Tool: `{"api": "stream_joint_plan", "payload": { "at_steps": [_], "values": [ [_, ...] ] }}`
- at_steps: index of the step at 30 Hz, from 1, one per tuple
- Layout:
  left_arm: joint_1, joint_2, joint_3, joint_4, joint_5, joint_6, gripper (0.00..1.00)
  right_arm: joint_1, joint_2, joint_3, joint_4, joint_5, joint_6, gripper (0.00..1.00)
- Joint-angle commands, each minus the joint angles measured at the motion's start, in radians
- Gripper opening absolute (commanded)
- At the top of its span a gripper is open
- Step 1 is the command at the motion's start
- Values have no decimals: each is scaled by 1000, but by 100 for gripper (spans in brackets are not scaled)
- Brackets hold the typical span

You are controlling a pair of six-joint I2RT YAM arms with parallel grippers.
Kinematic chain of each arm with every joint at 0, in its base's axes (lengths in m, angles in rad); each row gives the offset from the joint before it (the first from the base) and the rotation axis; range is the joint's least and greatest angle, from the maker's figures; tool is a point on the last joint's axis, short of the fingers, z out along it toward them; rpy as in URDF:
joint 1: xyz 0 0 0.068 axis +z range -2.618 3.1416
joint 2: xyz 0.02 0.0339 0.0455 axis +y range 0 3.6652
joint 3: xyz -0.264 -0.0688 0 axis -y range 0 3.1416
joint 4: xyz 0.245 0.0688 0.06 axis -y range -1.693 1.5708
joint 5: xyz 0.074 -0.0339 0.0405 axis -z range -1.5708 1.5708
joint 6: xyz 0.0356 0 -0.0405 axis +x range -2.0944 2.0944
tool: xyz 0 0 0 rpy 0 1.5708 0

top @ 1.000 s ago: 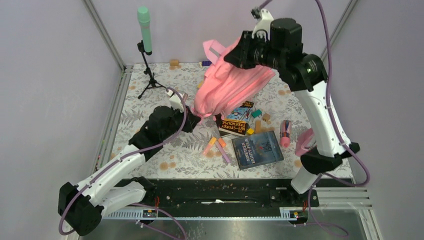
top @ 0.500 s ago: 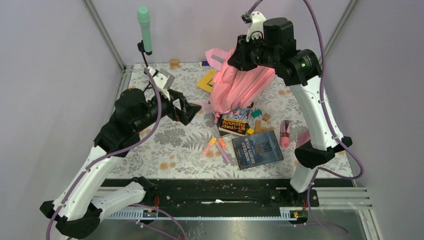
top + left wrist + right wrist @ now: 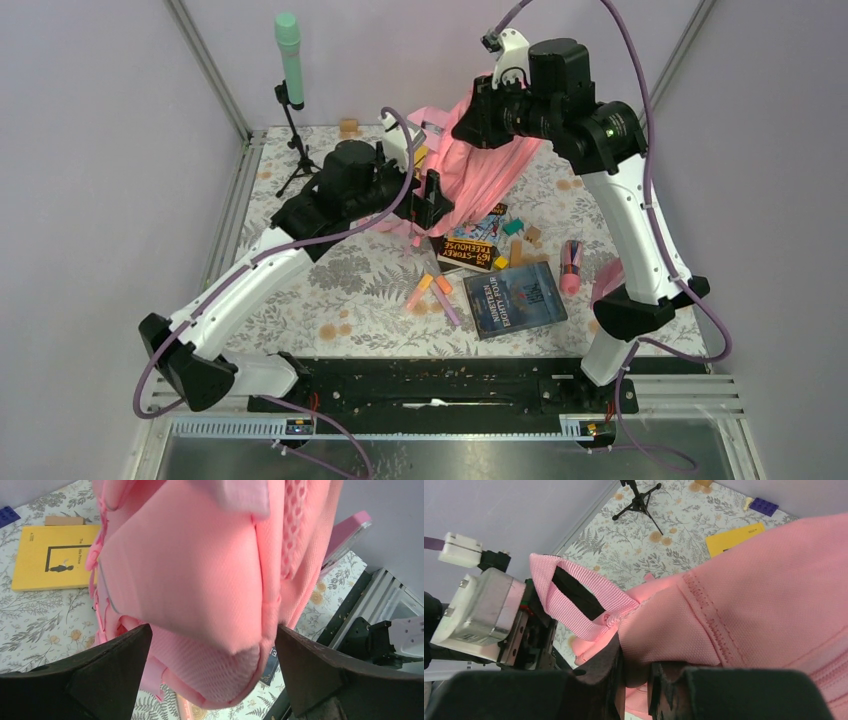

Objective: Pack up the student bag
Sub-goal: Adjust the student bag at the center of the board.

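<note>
We see the student bag (image 3: 478,170) hung above the far middle of the tabletop (image 3: 340,290), its top fabric clamped in the right jaws. The left jaws, spread wide, flank its lower corner. We judge they should close on a firm seam and spread the mouth before the books (image 3: 515,298) go in.

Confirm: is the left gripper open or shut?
Open: the left gripper has its fingers wide apart, a corner of the student bag between them.
</note>
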Motion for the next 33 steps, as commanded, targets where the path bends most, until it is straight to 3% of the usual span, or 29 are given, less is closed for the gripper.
{"api": "stream_joint_plan", "payload": {
  "at_steps": [1,4,6,7,10,13,17,23,27,33],
  "values": [
    [0,41,79,124,-22,-17,90,15,-89,20,189,-43,-35,1],
    [0,40,63,162,-32,-29,30,15,-112,-23,189,-16,-22,23],
    [0,15,22,202,-67,-45,4,14,-141,-68,189,25,-9,44],
    [1,-2,-1,221,-89,-53,0,15,-159,-94,188,50,-3,50],
    [9,-46,-60,260,-147,-83,0,15,-233,-205,188,168,28,83],
    [39,-70,-85,277,-149,-146,0,15,-349,-371,216,348,77,99],
    [67,-84,-102,301,-117,-190,0,12,-569,-708,366,490,170,100],
    [84,-98,-115,318,-83,-214,0,11,-788,-1097,596,476,354,99],
    [89,-103,-120,318,-79,-215,0,11,-779,-1180,685,430,424,93],
    [95,-108,-127,321,-76,-218,0,12,-694,-1155,714,458,462,81]
  ]
}}
